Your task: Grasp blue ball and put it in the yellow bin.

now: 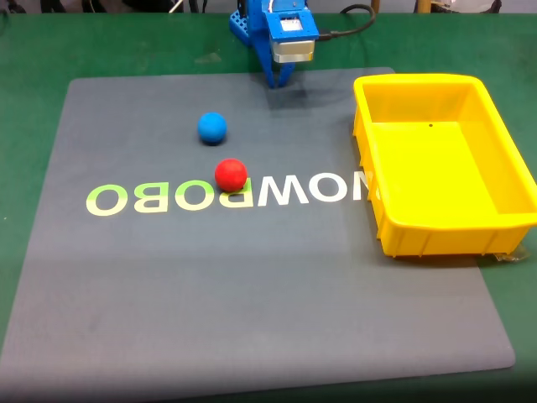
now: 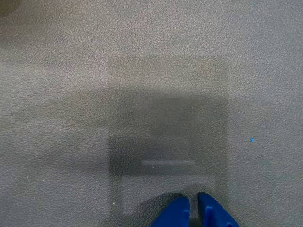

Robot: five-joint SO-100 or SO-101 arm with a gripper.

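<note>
A red ball [image 1: 231, 175] is positioned on a grey mat [image 1: 252, 285], touching its mirrored lettering [image 1: 168, 198]. The mat is laid on green table covering [image 1: 33, 50].

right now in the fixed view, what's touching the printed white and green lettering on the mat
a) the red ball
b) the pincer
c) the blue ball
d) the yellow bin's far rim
a: the red ball sits on the lettering, overlapping the top of a letter, while the blue ball lies on bare grey mat above it and the pincer hangs near the mat's far edge.
</note>
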